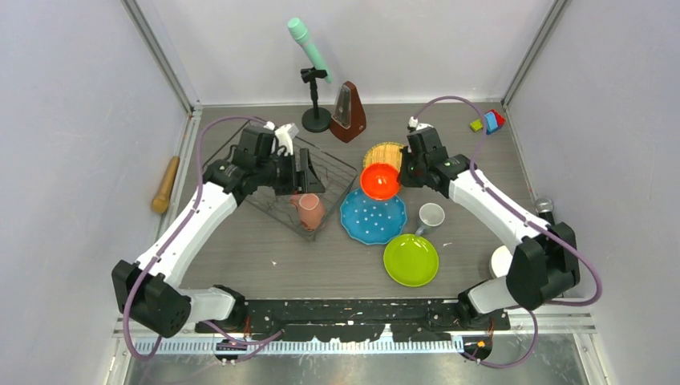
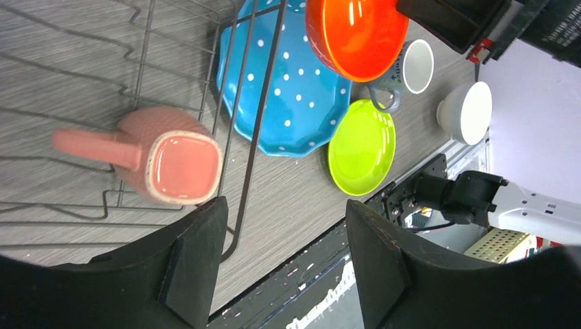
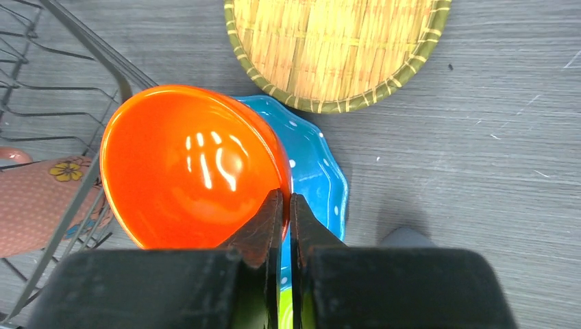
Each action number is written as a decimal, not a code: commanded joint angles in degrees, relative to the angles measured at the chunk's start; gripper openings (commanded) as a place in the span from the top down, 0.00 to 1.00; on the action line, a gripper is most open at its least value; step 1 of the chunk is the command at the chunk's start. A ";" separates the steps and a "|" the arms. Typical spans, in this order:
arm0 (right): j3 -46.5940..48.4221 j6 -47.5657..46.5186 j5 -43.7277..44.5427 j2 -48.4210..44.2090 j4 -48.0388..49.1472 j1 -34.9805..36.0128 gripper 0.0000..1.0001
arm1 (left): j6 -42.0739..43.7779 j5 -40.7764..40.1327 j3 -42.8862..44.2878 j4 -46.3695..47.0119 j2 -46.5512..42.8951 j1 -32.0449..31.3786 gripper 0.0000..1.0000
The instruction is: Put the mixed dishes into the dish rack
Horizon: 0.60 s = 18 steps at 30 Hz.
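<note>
The right claw (image 3: 286, 205) is clamped on the near rim of the glossy orange bowl (image 3: 185, 185). Its two fingers are pinched almost together with only the thin wall between them, and the bowl hangs tilted out ahead of them, apparently lifted clear of the table. Directly beneath that claw lies the blue white-dotted scalloped plate (image 3: 312, 164), ahead of it sits the yellow woven-look plate (image 3: 336, 48), and to its left stands the dark wire dish rack (image 3: 89, 48), whose corner wire is just beside the bowl's far rim. The left claw (image 2: 284, 233) hovers over the rack's near edge with its fingers apart and nothing between them. Below it, the pinkish-tan textured mug (image 2: 175, 161) lies on its side inside the rack. Off to that claw's right, on the table, sit the lime-green plate (image 2: 362, 147), the small grey mug (image 2: 411, 68) and the white bowl (image 2: 466, 113). The main risk, as I judge it, is the grip: a pinch on a narrow stretch of slick, curved rim could let the bowl swing or slide out and drop onto the dotted plate below. Carried leftward too low, the bowl could catch the rack's top wire and be levered from the fingers. Released carelessly, it could land on the mug. The left claw, hanging over that same rack, could also be struck by the incoming arm. No brand, label or readable writing shows on the dishes; the only marking is a small yellow flower (image 3: 66, 169) on the mug's side.
</note>
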 commanded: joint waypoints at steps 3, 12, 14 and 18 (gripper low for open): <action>1.43 -3.57 1.19 -7.95 3.31 0.06 1.00 | -5.55 6.31 3.32 7.74 2.70 -0.69 0.27; 2.82 -5.58 -14.30 -15.24 7.53 0.02 1.00 | -11.57 15.13 4.77 19.86 6.36 -0.69 0.00; 3.02 -5.57 -17.10 -16.10 8.97 0.00 1.00 | -14.12 18.68 5.21 23.22 7.14 -0.69 0.01; 2.89 -5.41 -21.39 -17.53 12.32 -0.03 1.00 | -18.52 22.98 5.35 28.96 7.21 -0.69 0.05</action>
